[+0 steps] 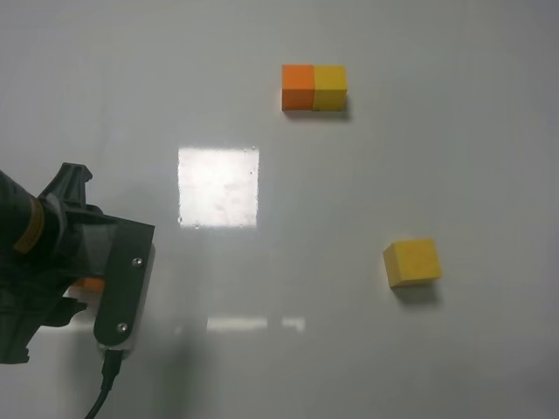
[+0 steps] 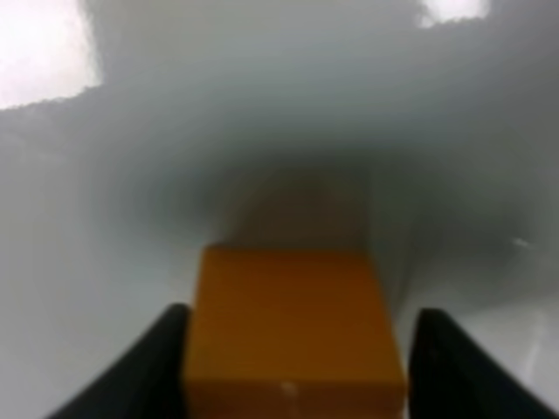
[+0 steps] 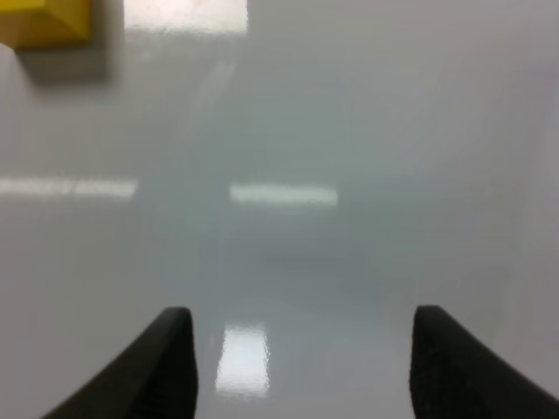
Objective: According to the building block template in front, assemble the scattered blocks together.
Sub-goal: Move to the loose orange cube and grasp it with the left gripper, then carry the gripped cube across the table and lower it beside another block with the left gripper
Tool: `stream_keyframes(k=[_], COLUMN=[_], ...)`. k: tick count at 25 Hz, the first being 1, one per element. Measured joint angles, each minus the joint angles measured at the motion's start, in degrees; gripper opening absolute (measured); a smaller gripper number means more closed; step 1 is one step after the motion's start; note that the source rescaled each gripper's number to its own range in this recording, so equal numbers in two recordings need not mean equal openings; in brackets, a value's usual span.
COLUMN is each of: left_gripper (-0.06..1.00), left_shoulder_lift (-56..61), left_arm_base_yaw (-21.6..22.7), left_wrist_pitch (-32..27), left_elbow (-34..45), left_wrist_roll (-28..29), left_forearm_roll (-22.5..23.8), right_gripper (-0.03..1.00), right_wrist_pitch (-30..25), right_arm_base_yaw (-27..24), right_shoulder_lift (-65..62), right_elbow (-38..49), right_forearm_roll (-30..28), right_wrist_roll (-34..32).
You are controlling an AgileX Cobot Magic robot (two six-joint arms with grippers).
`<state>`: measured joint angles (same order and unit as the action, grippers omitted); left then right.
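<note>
Orange cube [image 2: 288, 349] is gripped by the left tool [image 2: 301, 316]; right tool [image 3: 301, 314] hangs part open and empty over the worktop [image 3: 349, 131], yellow cube [image 1: 412, 262] apart from it.

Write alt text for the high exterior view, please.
The left tool sits over a plain orange cube at lower left of a glossy white table. A loose matte yellow cube lies at right; a joined orange-and-yellow block bar sits top centre.
</note>
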<state>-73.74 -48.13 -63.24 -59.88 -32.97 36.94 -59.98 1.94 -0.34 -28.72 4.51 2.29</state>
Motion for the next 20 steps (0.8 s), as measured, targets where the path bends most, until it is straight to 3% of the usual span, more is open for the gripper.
stream_keyframes(k=[8, 14, 20], left_gripper=[0.0, 0.0, 0.0], left_shoulder_lift=[-0.1, -1.9, -12.3], left_arm_base_yaw=[0.0, -2.2, -6.0], left_wrist_pitch=[-4.2, -6.6, -6.7], left_elbow=[-3.6, -17.8, -33.4], left_wrist_roll=[0.0, -2.8, -4.0], left_forearm_roll=[0.9, 0.9, 1.6], right_gripper=[0.32, 0.32, 0.32], right_wrist_pitch=[0.0, 0.0, 0.0], right_arm_base_yaw=[0.0, 0.0, 0.0], right_shoulder_lift=[0.0, 0.0, 0.0], right_elbow=[0.0, 0.0, 0.0], right_forearm_roll=[0.0, 0.0, 0.0], right_wrist_roll=[0.0, 0.0, 0.0])
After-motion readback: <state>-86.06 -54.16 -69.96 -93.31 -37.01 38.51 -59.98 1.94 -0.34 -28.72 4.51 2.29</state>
